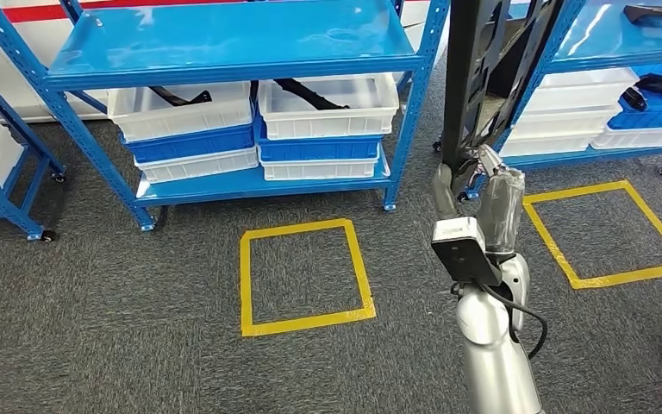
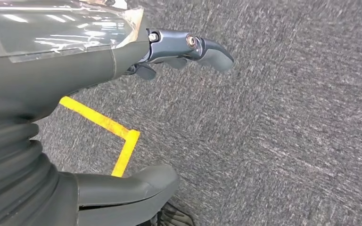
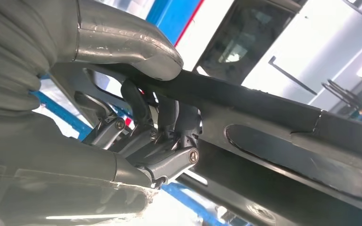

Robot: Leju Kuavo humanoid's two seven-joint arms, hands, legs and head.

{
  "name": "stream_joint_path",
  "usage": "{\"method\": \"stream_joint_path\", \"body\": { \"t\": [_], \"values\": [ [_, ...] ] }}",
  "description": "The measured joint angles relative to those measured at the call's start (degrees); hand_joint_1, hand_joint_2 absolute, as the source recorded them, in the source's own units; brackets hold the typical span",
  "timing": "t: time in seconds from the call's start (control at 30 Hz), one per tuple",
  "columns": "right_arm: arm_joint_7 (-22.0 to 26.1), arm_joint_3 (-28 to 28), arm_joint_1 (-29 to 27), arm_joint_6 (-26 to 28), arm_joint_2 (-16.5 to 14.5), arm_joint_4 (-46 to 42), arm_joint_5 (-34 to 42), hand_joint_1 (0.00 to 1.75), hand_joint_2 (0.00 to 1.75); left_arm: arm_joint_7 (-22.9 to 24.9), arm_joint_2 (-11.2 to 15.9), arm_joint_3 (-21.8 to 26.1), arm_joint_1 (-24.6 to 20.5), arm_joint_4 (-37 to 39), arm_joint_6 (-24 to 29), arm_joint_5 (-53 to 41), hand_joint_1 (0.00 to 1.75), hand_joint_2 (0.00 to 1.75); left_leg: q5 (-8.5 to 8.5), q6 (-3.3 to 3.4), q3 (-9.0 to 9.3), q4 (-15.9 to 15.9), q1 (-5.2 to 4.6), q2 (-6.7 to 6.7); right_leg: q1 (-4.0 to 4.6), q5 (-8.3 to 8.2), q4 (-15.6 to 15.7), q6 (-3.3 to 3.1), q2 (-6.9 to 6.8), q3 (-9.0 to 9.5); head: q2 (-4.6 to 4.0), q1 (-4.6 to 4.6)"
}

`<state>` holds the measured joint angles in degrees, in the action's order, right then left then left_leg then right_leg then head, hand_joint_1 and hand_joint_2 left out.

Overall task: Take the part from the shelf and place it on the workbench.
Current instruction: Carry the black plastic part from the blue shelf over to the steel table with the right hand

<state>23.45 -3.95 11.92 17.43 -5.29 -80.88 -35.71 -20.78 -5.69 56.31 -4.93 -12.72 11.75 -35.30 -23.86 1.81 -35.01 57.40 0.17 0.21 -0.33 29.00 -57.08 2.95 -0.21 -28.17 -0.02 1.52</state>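
Observation:
My right hand point(image 1: 483, 185) grips the lower end of a long black part point(image 1: 483, 69), which rises upright past the top of the head view in front of the shelves. Up close in the right wrist view, the thumb and dark fingers point(image 3: 146, 127) wrap around the part point(image 3: 283, 146), a flat black frame with slotted openings. My left hand point(image 2: 169, 52) hangs over grey carpet; its fingers are apart and hold nothing.
A blue shelf point(image 1: 241, 52) stands ahead with stacked white and blue bins point(image 1: 250, 129) holding more black parts. A second blue shelf point(image 1: 621, 95) is at the right. Two yellow tape squares point(image 1: 306, 276) point(image 1: 608, 233) mark the grey carpet.

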Motion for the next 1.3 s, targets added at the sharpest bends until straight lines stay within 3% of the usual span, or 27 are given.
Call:
{"method": "stream_joint_path", "body": {
  "t": [0.03,0.13,0.17,0.27,0.3,0.53,0.67,0.73,0.8,0.87,0.9,0.97,1.0,1.03,1.07,1.13,1.2,1.23,1.3],
  "values": [
    [-0.1,0.0,-0.19,0.01,0.02,-0.23,-0.1,1.75,1.75,-0.05,0.05,0.08,-0.01,-0.01,0.0,-0.01,0.0,1.75,0.02,-0.08,-0.14,0.05,-0.12,0.0,0.01,0.22,0.95,-0.31,0.04,0.34,0.0,-0.02],
    [-0.51,0.01,-0.65,-0.1,0.07,-0.5,-0.41,1.75,1.75,-0.28,0.13,0.35,0.03,-0.06,0.01,0.2,0.0,1.75,0.11,0.88,-0.3,-0.03,0.01,-0.05,-0.01,0.02,1.2,-1.01,0.15,-0.12,-0.01,-0.08],
    [-0.63,0.0,-0.66,-0.21,0.07,-0.51,-0.56,1.75,1.75,-0.34,0.11,0.43,0.04,-0.07,0.02,0.3,0.0,1.75,0.48,0.72,-0.31,-0.19,0.14,-0.05,0.18,-0.1,1.17,-1.31,0.17,-0.24,-0.01,-0.1],
    [-0.86,-0.1,-0.66,-0.52,0.08,-0.5,-1.12,1.75,1.75,-0.44,0.09,0.69,0.04,-0.08,0.04,0.5,0.0,1.75,1.39,-0.62,-0.36,-0.71,0.37,-0.06,0.43,-0.49,1.1,-1.94,0.16,-0.65,-0.01,-0.12],
    [-0.89,-0.16,-0.66,-0.55,0.07,-0.49,-1.22,1.75,1.75,-0.45,0.09,0.81,0.05,-0.08,0.05,0.54,0.0,1.75,1.54,-0.73,-0.4,-0.82,0.38,-0.07,0.45,-0.56,1.09,-2.04,0.14,-0.74,-0.01,-0.12],
    [-1.77,-0.53,-0.16,-1.28,0.06,-0.1,-1.95,1.75,1.75,-0.45,0.1,1.62,0.04,-0.08,0.18,0.66,0.0,1.75,1.81,-0.99,-0.68,-0.85,0.35,-0.09,0.37,-0.7,1.04,-2.04,0.12,-0.62,-0.01,-0.12],
    [-3.31,-1.42,0.93,-1.58,-0.18,0.56,-3.72,1.75,1.75,-0.4,0.13,1.85,-0.06,-0.11,0.21,0.53,0.0,1.75,2.41,0.06,-0.24,-2.24,0.43,-0.34,0.31,-0.66,1.25,-1.45,-0.08,-0.66,-0.01,-0.16],
    [-3.61,-1.66,1.38,-1.55,-0.19,0.75,-4.08,1.75,1.75,-0.37,0.05,1.85,-0.16,-0.11,0.2,0.43,0.0,1.75,3.36,0.42,0.46,-3.97,0.89,-0.54,0.43,1.45,-2.11,-1.54,0.0,-2.23,-0.01,-0.11],
    [-3.78,-1.67,1.53,-1.54,-0.07,1.07,-4.19,1.75,1.75,-0.33,0.01,1.85,-0.22,-0.11,0.19,0.42,0.0,1.75,3.78,0.38,0.28,-4.33,1.1,-1.01,-0.08,4.81,-9.33,-1.53,0.12,-5.62,-0.01,-0.05],
    [-3.87,-1.67,1.45,-1.54,0.06,1.45,-4.23,1.75,1.75,-0.31,-0.04,1.85,-0.21,-0.11,0.19,0.42,0.0,1.75,4.05,-0.07,-0.26,-4.22,1.42,-1.77,-0.83,6.17,-13.9,-0.65,0.14,-7.82,-0.01,-0.07],
    [-3.9,-1.67,1.42,-1.54,0.1,1.6,-4.23,1.75,1.75,-0.3,-0.08,1.85,-0.21,-0.11,0.19,0.42,0.0,1.75,4.18,-0.42,-0.57,-4.04,1.7,-2.23,-1.26,5.5,-13.11,0.19,0.17,-7.42,-0.01,-0.07],
    [-3.91,-1.67,1.46,-1.54,0.18,1.77,-4.22,1.75,1.75,-0.29,-0.13,1.85,-0.23,-0.12,0.19,0.42,0.0,1.75,4.21,-1.45,-1.46,-3.01,2.43,-3.29,-2.37,2.59,-6.03,2.27,0.94,-3.81,-0.01,-0.04],
    [-3.92,-1.7,1.46,-1.54,0.2,1.86,-4.22,1.75,1.75,-0.29,-0.04,1.86,-0.24,-0.18,0.19,0.38,0.0,1.75,4.1,-2.09,-2.04,-2.27,2.6,-3.83,-2.64,1.51,-2.89,2.83,1.79,-2.33,-0.01,0.04],
    [-3.94,-1.74,1.4,-1.54,0.25,1.95,-4.19,1.75,1.75,-0.32,0.0,1.86,-0.24,-0.24,0.16,0.25,0.0,1.75,4.03,-2.71,-2.61,-1.62,2.68,-4.32,-2.8,0.93,-1.08,2.67,2.45,-1.53,0.0,0.01],
    [-3.99,-1.74,1.26,-1.5,0.32,2.02,-4.14,1.75,1.75,-0.36,0.04,1.87,-0.21,-0.29,0.13,0.04,0.0,1.75,4.06,-3.22,-3.04,-1.22,2.65,-4.76,-2.74,0.89,-0.77,2.05,2.88,-1.55,0.0,-0.02],
    [-4.1,-1.69,0.93,-1.39,0.4,2.06,-4.01,1.75,1.75,-0.43,-0.01,1.86,0.05,-0.33,0.04,-0.53,0.0,1.75,4.59,-3.93,-3.48,-1.28,2.73,-5.47,-2.46,0.68,-1.63,0.21,2.3,-2.04,0.0,-0.19],
    [-4.18,-1.59,0.42,-1.22,0.43,1.81,-3.93,1.75,1.75,-0.46,0.04,1.85,0.29,-0.33,-0.03,-1.08,0.0,1.75,3.89,-4.11,-4.23,-0.19,2.72,-4.13,-2.44,0.21,-1.82,-0.82,1.41,-2.16,-0.01,-0.29],
    [-4.2,-1.51,-0.06,-1.13,0.46,1.49,-3.91,1.75,1.75,-0.47,0.05,1.85,0.28,-0.34,-0.08,-1.34,0.0,1.75,2.33,-4.01,-5.24,2.11,2.6,-2.88,-2.35,-0.01,-1.82,-1.19,0.88,-2.32,-0.01,-0.35],
    [-4.22,-1.33,-1.42,-0.97,0.6,0.65,-3.89,1.75,1.75,-0.54,0.07,1.84,0.16,-0.35,-0.2,-1.81,0.0,1.75,-2.25,-3.62,-8.39,10.07,2.28,-0.78,-1.8,-0.2,-1.83,-1.61,-0.3,-2.59,-0.01,-0.44]
  ]
}}
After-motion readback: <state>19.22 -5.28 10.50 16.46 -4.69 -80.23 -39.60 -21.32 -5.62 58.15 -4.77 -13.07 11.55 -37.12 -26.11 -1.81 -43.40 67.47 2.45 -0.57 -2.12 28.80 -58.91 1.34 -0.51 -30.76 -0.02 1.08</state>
